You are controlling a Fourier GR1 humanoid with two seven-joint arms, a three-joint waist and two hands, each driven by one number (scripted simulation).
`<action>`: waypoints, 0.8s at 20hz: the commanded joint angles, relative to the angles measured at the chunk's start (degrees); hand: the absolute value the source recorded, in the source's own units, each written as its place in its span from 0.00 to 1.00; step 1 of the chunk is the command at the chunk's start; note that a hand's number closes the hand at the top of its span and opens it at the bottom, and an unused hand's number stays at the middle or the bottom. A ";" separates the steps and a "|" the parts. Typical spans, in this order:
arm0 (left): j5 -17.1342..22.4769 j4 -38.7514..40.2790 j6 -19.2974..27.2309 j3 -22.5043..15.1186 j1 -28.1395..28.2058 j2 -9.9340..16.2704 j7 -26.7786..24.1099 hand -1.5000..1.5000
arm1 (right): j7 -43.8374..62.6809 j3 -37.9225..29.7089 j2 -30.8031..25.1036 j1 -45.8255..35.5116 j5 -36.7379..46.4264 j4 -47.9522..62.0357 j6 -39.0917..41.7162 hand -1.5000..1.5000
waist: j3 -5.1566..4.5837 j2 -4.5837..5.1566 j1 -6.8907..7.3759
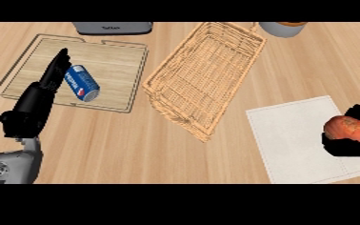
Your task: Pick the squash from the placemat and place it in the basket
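Head view, looking down on a light wood tabletop (105,138). The squash (344,126), orange-red and rounded, sits at the far right edge of the view over the right part of the white placemat (295,140); whether it rests on the mat or is lifted off it cannot be told from this angle. The right hand (342,147) shows only as black shapes beneath and beside the squash, its fingers curled round the squash's lower side, so it grips the squash. The wicker basket (205,78) lies tilted on a diagonal in the middle of the tabletop, long and rectangular, its near corner close to the placemat's upper left corner but apart from it; nothing is visible inside it. The left hand (42,93) comes up from the lower left on its grey forearm, fingers (56,66) straight and together, pointing up over a wooden board (105,57) at upper left. A blue can (82,83) lies on its side on that board, just beside the left fingers. A grey appliance (112,27) is cut off at the top edge, left of centre, and a grey round container (283,28) with something orange inside shows at the top right.
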 commanded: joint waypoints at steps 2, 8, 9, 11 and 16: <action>-0.35 -0.05 0.23 -0.96 -0.06 -1.04 0.47 0.50 | 0.34 -3.76 5.41 -6.62 -6.92 -10.92 -7.05 1.00 | 0.15 -0.16 0.15; -1.42 -0.12 0.83 -1.45 2.58 -1.85 -2.23 0.50 | 5.07 -6.52 2.76 -15.17 -17.20 -24.64 1.62 1.00 | 0.06 0.04 0.85; -0.92 -1.66 -0.23 -0.88 -0.28 -0.23 0.70 0.50 | 10.33 -2.87 3.66 -18.42 -13.43 -27.95 2.46 1.00 | 0.03 0.01 1.16; -1.61 0.91 0.77 -1.41 -1.15 -1.81 -0.33 0.50 | 14.54 -3.49 1.31 -23.78 -17.49 -28.49 8.16 1.00 | 0.04 0.29 1.00; -2.77 2.75 1.03 -2.37 -4.71 -2.28 1.26 0.50 | 25.01 1.30 2.02 -42.39 -19.45 -21.09 11.36 1.00 | 0.02 0.51 1.84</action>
